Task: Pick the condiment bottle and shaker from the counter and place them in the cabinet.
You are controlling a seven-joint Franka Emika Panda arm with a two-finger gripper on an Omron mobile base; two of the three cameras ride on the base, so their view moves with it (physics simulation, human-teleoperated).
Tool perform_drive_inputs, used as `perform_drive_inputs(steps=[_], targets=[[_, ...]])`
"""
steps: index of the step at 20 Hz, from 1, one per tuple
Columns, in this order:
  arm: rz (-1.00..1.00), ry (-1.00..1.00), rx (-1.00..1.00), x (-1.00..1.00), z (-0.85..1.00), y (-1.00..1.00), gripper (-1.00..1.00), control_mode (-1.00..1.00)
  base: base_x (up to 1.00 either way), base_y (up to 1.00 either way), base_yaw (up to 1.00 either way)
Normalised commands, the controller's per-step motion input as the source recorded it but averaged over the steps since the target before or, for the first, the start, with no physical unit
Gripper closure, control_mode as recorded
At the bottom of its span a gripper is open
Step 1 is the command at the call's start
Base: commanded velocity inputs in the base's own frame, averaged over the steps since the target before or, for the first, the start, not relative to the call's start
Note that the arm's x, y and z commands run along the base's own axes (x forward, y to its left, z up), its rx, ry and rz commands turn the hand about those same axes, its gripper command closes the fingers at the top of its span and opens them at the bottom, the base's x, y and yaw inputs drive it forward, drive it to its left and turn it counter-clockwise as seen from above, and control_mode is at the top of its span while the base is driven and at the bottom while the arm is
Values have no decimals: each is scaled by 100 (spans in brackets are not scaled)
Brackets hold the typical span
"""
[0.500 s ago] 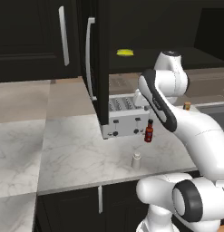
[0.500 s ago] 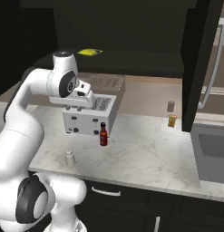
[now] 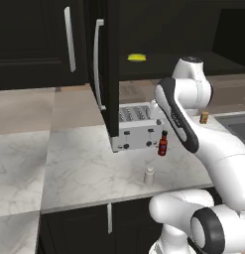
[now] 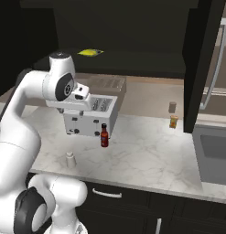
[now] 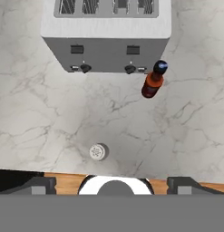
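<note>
The counter (image 3: 79,168) is left bare to the left of the toaster (image 3: 136,134) and along most of its front edge. The toaster is set toward the back edge, clear of the open cabinet (image 3: 111,69) door, so access from above is open there. The condiment bottle (image 3: 163,144) is stood just beside the toaster's front right corner; room is given on its front, left and right sides. The shaker (image 3: 149,176) is stood near the front edge, apart from both, with free marble all around. A small orange-brown jar (image 4: 174,121) is stood near the back right.
</note>
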Motion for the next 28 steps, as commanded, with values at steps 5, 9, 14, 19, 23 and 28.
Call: perform_drive_inputs(steps=[5,9,14,19,23,28], targets=[[3,0,0,-33,-13,0,-100,-100,0,0,0],[2,0,0,-22,-27,0,-100,-100,0,0,0],[2,0,0,-22,-28,0,-100,-100,0,0,0],[3,0,0,-21,-28,0,-100,-100,0,0,0],[3,0,0,-14,-29,0,-100,-100,0,0,0],[3,0,0,-3,-27,0,-100,-100,0,0,0]])
